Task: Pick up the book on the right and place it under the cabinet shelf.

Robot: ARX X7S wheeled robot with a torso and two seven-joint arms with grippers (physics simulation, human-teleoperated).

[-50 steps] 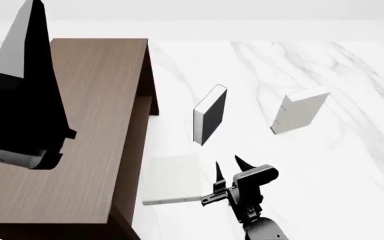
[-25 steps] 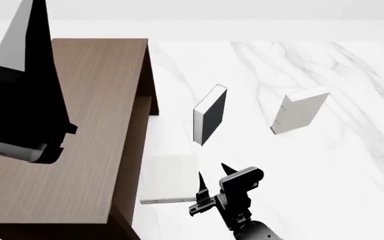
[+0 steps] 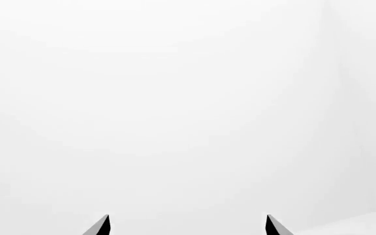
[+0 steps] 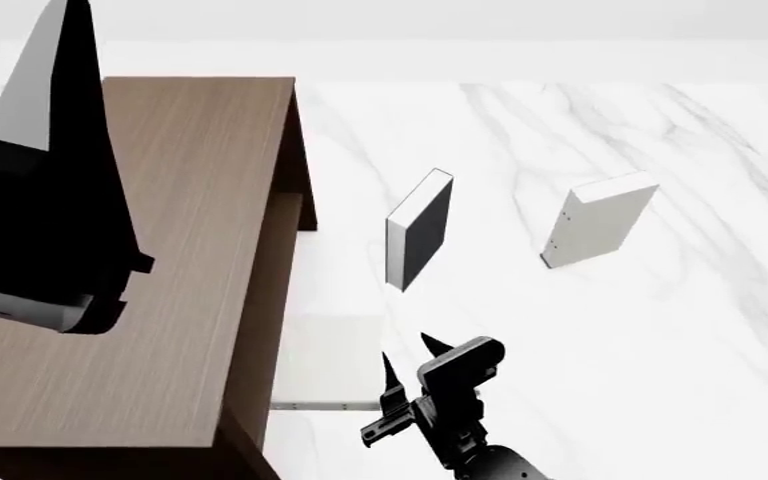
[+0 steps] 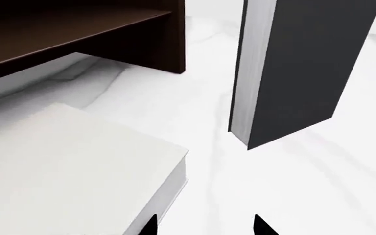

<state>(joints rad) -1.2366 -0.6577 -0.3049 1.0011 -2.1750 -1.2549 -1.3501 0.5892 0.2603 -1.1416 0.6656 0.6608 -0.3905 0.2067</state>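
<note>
Left wrist view: only a blank white background shows, with the two dark fingertips of the left gripper (image 3: pixel 186 226) set apart and nothing between them, so this claw is spread open.

Head view: the cabinet (image 4: pixel 157 280) fills the left side on the marble floor (image 4: pixel 651 350), seen from above. The left gripper (image 4: pixel 51 200) hangs above its top. The book (image 4: pixel 331 365) lies flat on the floor, one edge at the cabinet's open side, not yet slid in under its top. The right gripper (image 4: pixel 404 368) sits just beside the book's outer edge, fingers parted and holding nothing. A black book (image 4: pixel 420 229) stands upright beyond, and a pale book (image 4: pixel 600 219) stands well to its right.

Right wrist view: the right claw's fingertips are apart near the flat book's corner. The cabinet shelf (image 5: pixel 64 29) runs above bare floor; the book lies just outside. The black book stands nearby.
</note>
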